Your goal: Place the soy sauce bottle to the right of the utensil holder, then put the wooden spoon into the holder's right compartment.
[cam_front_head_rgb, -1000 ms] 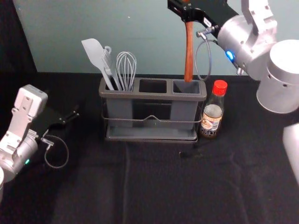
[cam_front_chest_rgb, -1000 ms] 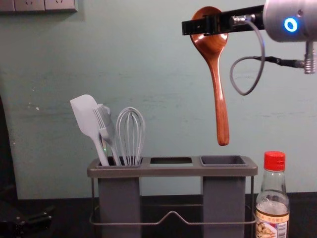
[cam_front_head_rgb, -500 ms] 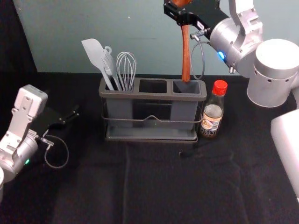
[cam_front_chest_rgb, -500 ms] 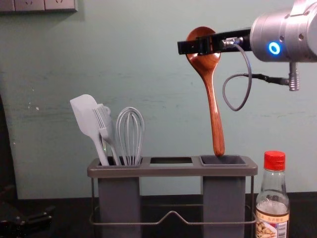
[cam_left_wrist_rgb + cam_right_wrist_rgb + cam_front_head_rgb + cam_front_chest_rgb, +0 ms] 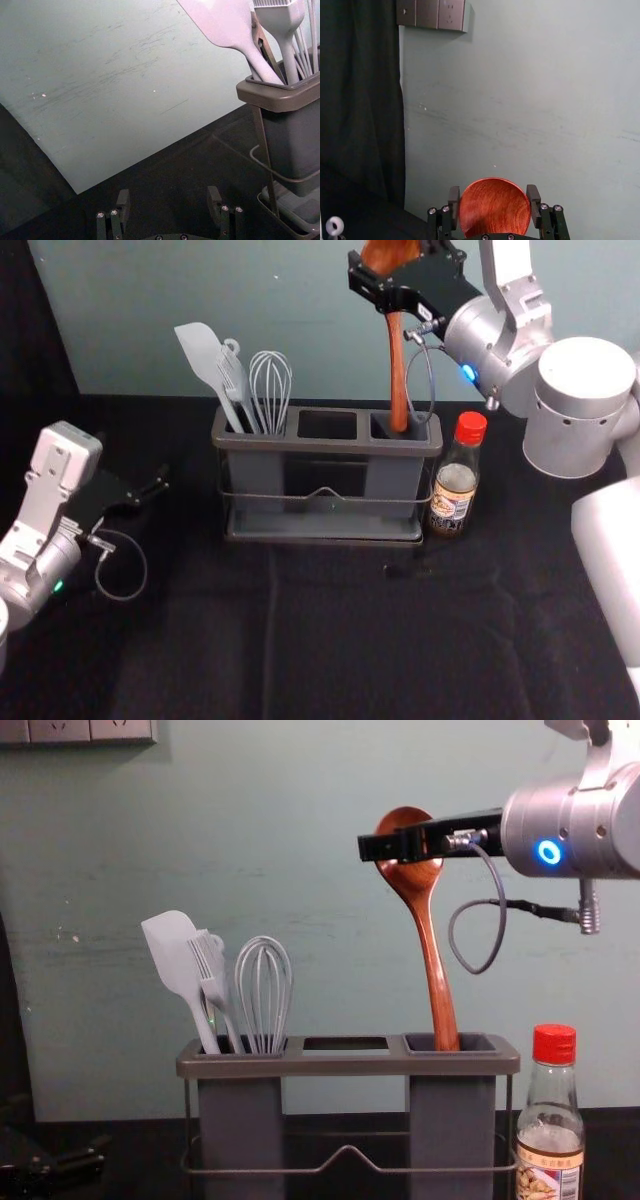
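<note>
My right end effector (image 5: 385, 847) looks matt against the wooden spoon (image 5: 435, 965), whose grain is smooth and glossy. My left end effector (image 5: 152, 489) is matt too. The utensil holder (image 5: 345, 1066) looks like matt plastic, its rail (image 5: 240, 1172) smooth metal wire. I see glossy glass in the soy sauce bottle (image 5: 550, 1105), a plastic cap (image 5: 554, 1044), and creased matt cloth over the tabletop (image 5: 320, 640).

On the black-covered table (image 5: 330, 640) stand the utensil holder (image 5: 325, 446) and, just to its right, the soy sauce bottle (image 5: 454, 485).
</note>
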Action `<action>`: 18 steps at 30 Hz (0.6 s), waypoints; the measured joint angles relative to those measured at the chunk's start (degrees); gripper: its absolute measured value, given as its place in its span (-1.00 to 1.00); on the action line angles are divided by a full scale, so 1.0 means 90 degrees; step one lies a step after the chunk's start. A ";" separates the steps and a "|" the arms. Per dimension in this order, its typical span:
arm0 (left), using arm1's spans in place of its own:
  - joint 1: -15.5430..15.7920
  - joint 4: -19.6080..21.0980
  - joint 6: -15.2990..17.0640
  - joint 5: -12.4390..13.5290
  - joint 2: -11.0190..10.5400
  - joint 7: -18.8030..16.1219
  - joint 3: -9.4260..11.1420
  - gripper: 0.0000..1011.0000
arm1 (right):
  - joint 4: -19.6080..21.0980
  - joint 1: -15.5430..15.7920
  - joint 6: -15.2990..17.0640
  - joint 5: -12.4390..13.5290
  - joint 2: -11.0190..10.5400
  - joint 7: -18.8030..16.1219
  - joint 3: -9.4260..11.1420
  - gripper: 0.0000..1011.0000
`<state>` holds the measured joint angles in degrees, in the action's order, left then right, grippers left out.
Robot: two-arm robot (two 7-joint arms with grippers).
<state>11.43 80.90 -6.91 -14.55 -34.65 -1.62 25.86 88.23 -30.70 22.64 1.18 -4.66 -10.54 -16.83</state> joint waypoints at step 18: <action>0.0000 0.0000 0.0000 0.0000 0.0000 0.0000 0.0000 0.99 | 0.0065 0.0404 -0.0073 -0.0174 -0.0049 -0.0169 0.0002 0.64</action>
<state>11.43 80.90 -6.91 -14.55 -34.64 -1.62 25.86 88.81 -27.07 21.98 -0.39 -5.10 -12.06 -16.81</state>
